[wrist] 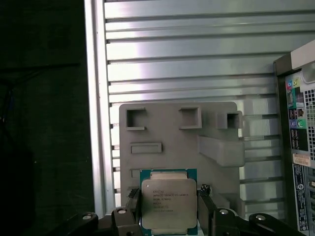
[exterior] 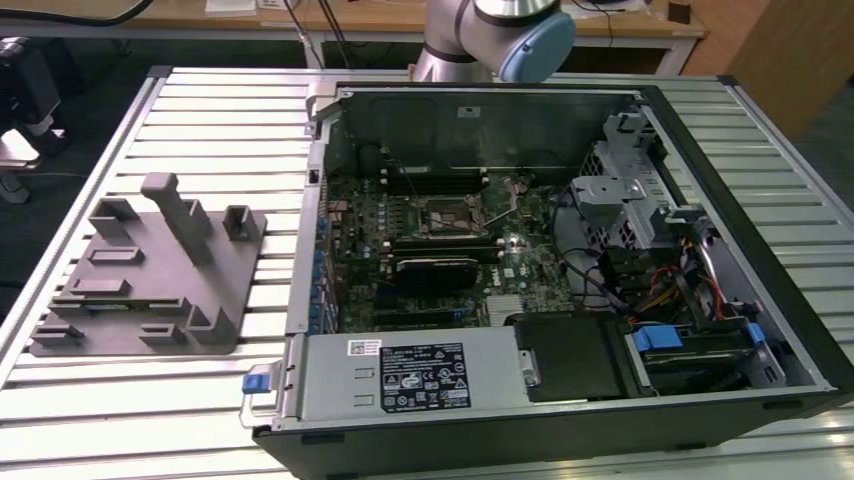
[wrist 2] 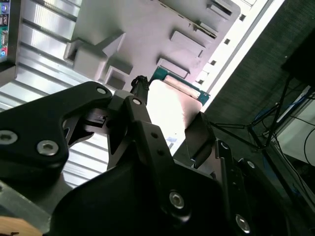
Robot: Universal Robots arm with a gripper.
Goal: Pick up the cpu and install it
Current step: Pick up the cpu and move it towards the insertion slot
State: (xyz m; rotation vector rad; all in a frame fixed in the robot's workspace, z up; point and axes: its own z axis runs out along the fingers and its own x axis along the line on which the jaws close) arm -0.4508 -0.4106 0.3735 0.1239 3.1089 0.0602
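The cpu [wrist: 169, 204], a flat square chip with a silver top and green edge, sits between my gripper's [wrist: 169, 216] two black fingers [wrist: 205, 209], which are shut on its opposite sides. In the second wrist view the same cpu [wrist 2: 170, 103] shines brightly between the fingers [wrist 2: 140, 110] of the gripper [wrist 2: 170, 125]. It hangs well above the grey fixture plate [wrist: 167, 128], apart from it. In the exterior view the motherboard's socket [exterior: 447, 215] lies open in the middle of the computer case [exterior: 747, 330].
The grey fixture plate [exterior: 147, 290] with raised posts lies on the slatted metal table [exterior: 214, 110] at the exterior view's left. The arm [exterior: 494, 35] rises behind the case. Cables, drive bays and a power supply [exterior: 414, 375] crowd the case interior.
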